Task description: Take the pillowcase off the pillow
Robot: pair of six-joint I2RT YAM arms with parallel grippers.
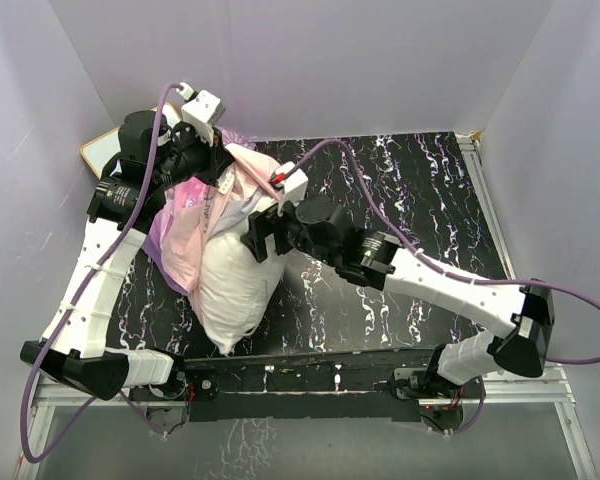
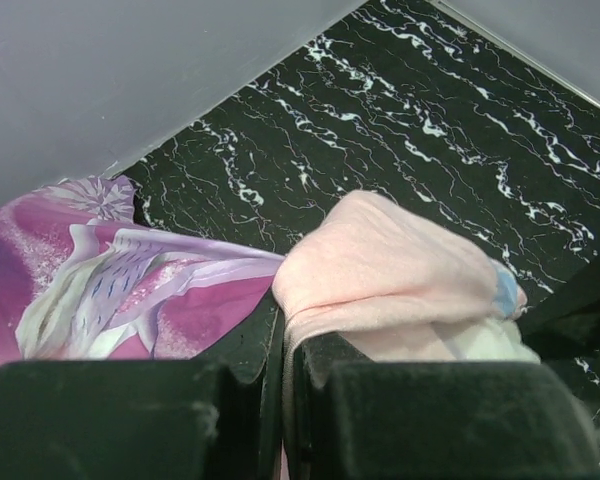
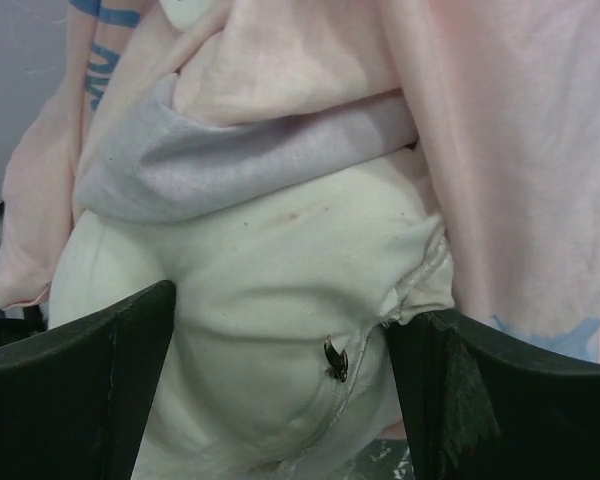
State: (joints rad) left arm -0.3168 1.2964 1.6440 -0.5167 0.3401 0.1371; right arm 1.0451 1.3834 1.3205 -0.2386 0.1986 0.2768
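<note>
The left tool (image 1: 212,158) was closed tight on a fold of the pillowcase (image 1: 185,235), holding its pale pink lining and purple printed outside bunched at the far left of the black marbled desk (image 1: 420,190). In the left wrist view, its fingers (image 2: 110,420) stood nearly together with pink cloth pinched in the slit. The right tool (image 1: 262,236) was closing on the upper part of the pillow (image 1: 230,295), whose white stuffing bulged between the spread fingers (image 3: 80,385). The pillow's lower end lay bare toward the near edge of the desk, with the pillowcase gathered around its top and left side. A framed board's corner (image 1: 95,150) showed behind the left arm.
</note>
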